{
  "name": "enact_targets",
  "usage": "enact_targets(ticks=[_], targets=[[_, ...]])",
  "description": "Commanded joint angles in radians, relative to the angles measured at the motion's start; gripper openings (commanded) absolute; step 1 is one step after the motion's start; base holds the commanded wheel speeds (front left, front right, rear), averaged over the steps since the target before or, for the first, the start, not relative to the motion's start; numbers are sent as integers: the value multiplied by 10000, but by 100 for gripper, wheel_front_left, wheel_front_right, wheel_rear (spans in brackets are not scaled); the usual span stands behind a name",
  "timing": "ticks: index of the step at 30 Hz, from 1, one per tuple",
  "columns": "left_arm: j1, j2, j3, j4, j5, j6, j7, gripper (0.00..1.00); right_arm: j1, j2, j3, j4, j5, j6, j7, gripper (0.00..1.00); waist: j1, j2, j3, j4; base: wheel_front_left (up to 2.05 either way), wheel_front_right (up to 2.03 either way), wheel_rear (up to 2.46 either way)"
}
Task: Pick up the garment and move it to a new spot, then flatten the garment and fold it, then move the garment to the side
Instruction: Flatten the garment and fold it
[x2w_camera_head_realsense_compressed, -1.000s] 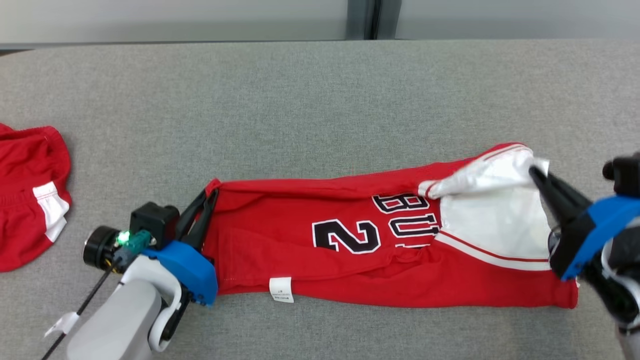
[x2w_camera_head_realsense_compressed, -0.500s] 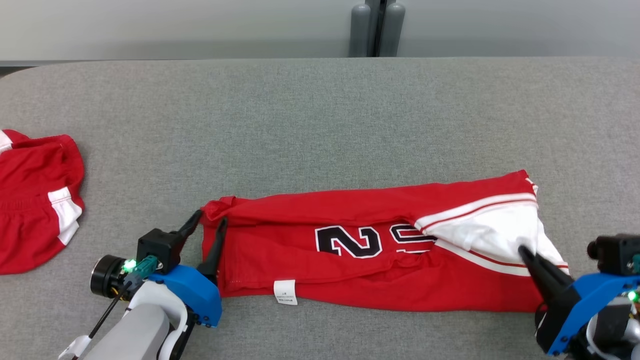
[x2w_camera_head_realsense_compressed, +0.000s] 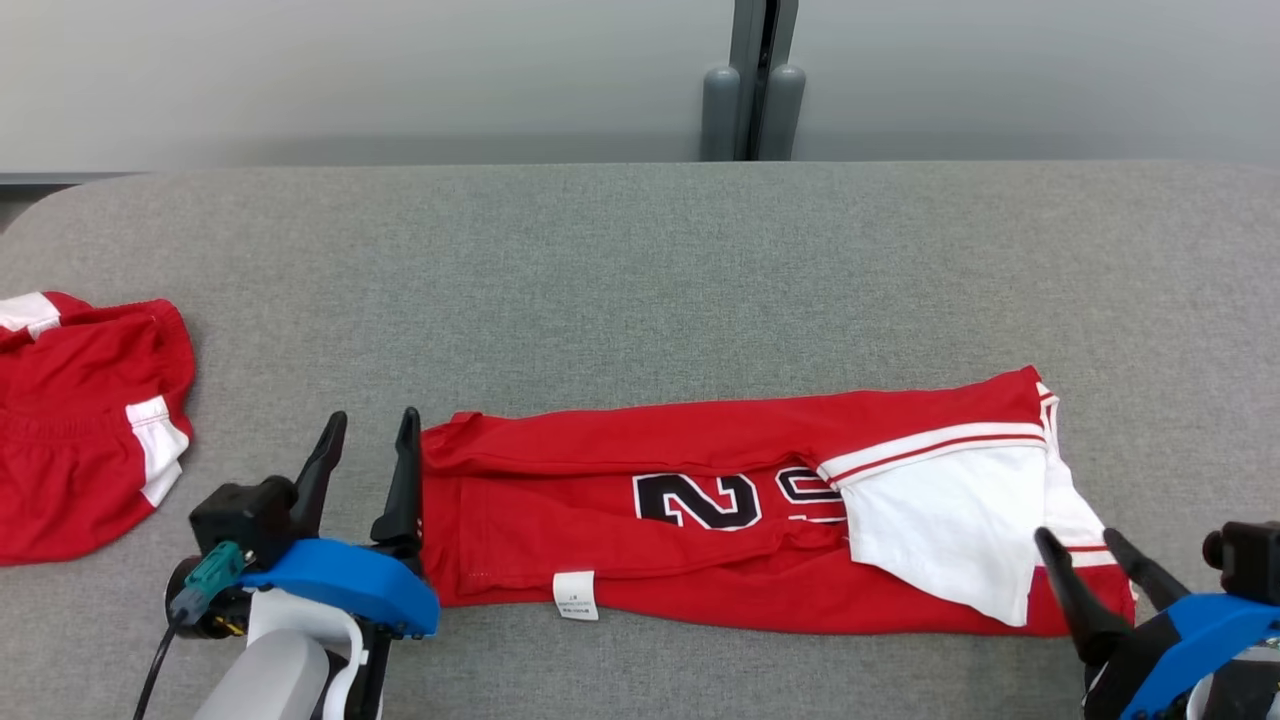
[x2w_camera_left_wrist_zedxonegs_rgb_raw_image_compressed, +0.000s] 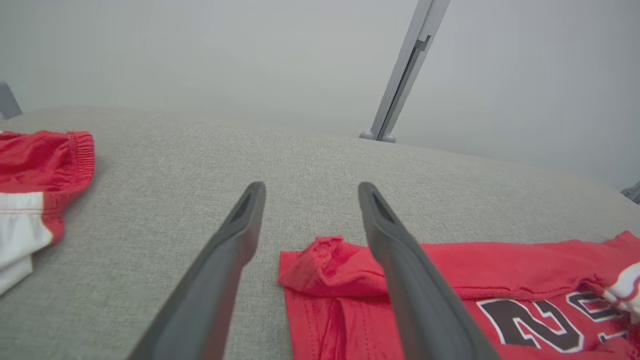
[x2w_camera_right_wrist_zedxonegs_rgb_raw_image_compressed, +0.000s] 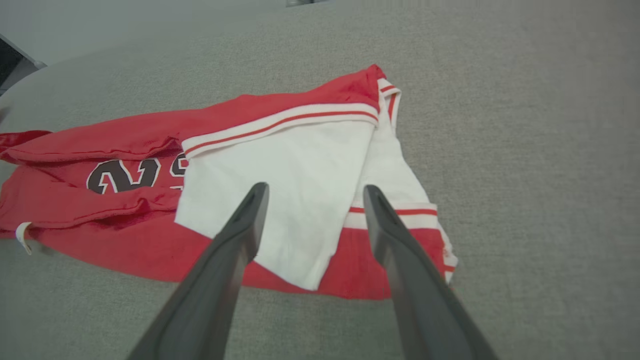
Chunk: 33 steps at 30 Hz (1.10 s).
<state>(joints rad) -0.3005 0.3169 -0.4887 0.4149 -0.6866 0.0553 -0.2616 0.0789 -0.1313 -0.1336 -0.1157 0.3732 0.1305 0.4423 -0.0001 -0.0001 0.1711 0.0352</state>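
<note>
Jersey: one black numeral "2", white-edged, reads clearly on the red front, about midway between the left fingers and the right fingers. Both wrist views confirm the "2". Second figure just beside it, on the right-finger side: partly covered by the white fold, not readable with certainty. White tag at the near hem, closer to the left fingers than the numeral is: fine grey print, too small to read
</note>
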Motion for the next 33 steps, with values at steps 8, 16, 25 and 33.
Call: enact_targets(ticks=[8, 16, 25, 33], targets=[[943, -448, 1670, -888, 1027, -28, -42, 100, -1112, 491, -730, 956, -857, 5, -210, 100, 1, 1, -253, 103, 0, 0, 0], [1514, -423, 2420, -814, 2018, -15, -43, 100, -2356, 753, -1188, 2797, -1681, 5, -363, 100, 1, 1, -385, 120, 0, 0, 0], [1380, -465, 2819, -728, 2423, -277, -44, 100, -3569, 780, -1790, 4968, -2374, 3, -473, 100, 1, 1, -158, 313, 0, 0, 0], [1264, -595, 3075, -692, 2580, -443, -44, 100, -4374, 790, -2210, 6052, -2752, 5, -504, 100, 1, 1, 162, 492, 0, 0, 0]])
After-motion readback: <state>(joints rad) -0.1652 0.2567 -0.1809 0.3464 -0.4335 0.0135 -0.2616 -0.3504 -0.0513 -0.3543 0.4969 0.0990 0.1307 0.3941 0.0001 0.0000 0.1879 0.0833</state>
